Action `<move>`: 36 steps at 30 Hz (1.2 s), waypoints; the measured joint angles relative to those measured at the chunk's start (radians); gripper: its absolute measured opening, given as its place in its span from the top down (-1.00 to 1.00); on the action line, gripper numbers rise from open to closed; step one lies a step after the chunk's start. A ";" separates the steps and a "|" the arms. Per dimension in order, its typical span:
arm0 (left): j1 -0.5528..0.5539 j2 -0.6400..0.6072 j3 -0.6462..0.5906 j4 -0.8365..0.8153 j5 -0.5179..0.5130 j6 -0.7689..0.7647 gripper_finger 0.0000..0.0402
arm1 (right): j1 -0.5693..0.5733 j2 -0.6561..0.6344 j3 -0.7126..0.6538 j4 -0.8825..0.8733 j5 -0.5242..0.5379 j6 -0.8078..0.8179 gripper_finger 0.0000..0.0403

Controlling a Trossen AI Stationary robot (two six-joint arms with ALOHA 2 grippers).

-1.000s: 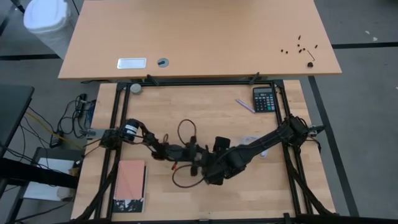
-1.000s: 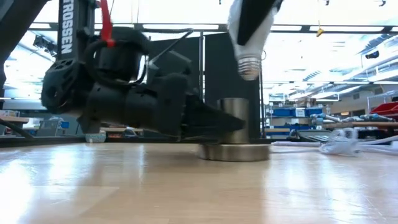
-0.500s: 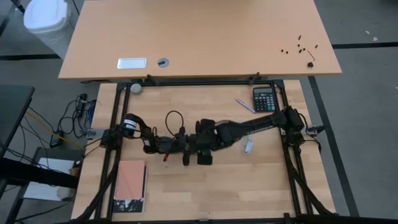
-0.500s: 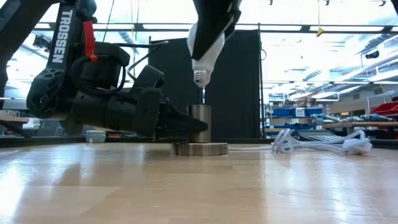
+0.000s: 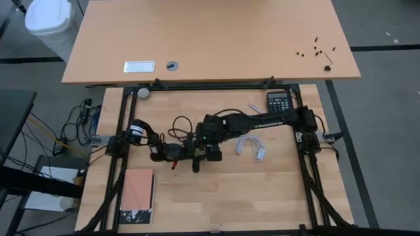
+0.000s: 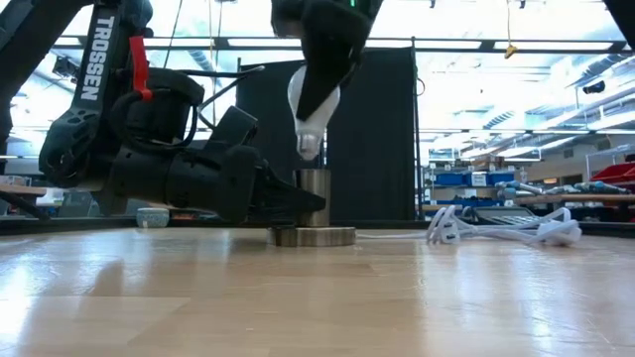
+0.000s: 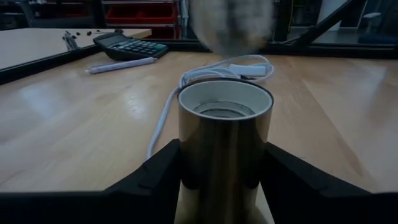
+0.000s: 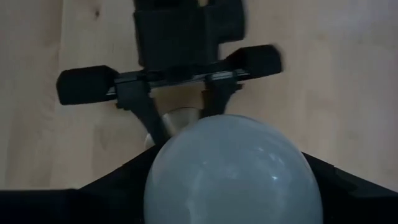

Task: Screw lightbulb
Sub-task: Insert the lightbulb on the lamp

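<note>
The right gripper [image 6: 316, 59] is gripping the lightbulb [image 6: 310, 114] just above the socket [image 6: 314, 198], which the left gripper [image 6: 288, 203] is clamping; screwing not yet begun.

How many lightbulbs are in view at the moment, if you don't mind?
1: the lightbulb is held by the right gripper, base down, just above the metal socket.

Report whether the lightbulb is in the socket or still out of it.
Out. In the low view the lightbulb, held by the right gripper, hangs base-down just above the socket, which the left gripper clamps.
</note>
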 joint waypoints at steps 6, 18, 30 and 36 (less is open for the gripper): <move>0.000 0.000 0.000 -0.003 -0.005 -0.006 0.04 | -0.010 0.000 -0.079 0.031 -0.039 -0.047 -0.38; -0.002 0.002 0.003 0.001 0.093 -0.006 0.04 | -0.022 0.000 -0.064 0.022 -0.183 -0.375 -0.38; -0.031 0.004 0.039 -0.001 0.162 -0.025 0.04 | -0.010 0.001 -0.056 0.026 -0.227 -0.453 -0.38; -0.037 0.005 0.053 -0.008 0.173 -0.026 0.04 | 0.020 0.035 -0.053 0.007 -0.218 -0.457 -0.38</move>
